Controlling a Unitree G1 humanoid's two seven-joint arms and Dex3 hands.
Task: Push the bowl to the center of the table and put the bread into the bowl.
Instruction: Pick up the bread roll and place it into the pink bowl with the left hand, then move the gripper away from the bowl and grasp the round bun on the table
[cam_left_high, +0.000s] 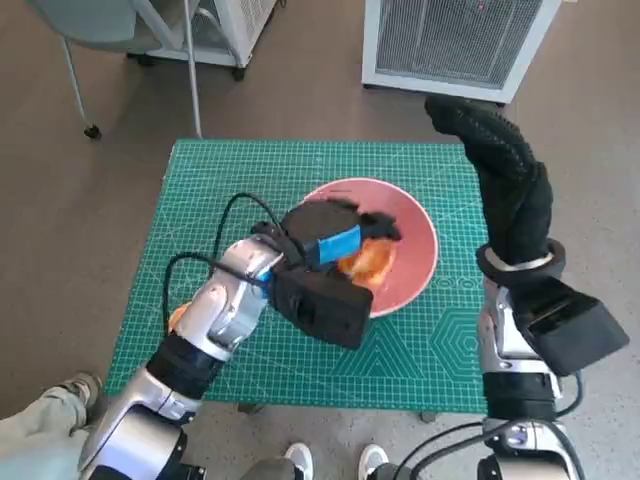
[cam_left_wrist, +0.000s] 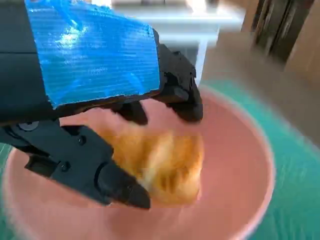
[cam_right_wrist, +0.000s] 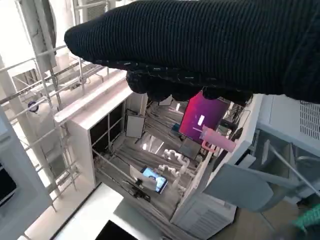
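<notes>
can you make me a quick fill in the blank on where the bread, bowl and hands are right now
1. The bread lies inside the pink ____.
2. The bowl stands on a ____ cutting mat that covers the table.
3. The hand over the bread, with blue tape on its back, is the robot's ____ hand.
4. The right hand is raised beside the table and holds ____.

Missing words: bowl; green; left; nothing

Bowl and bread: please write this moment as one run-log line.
bowl: near table centre | bread: inside bowl | left hand: over bread, grip unclear | right hand: raised, empty
</notes>
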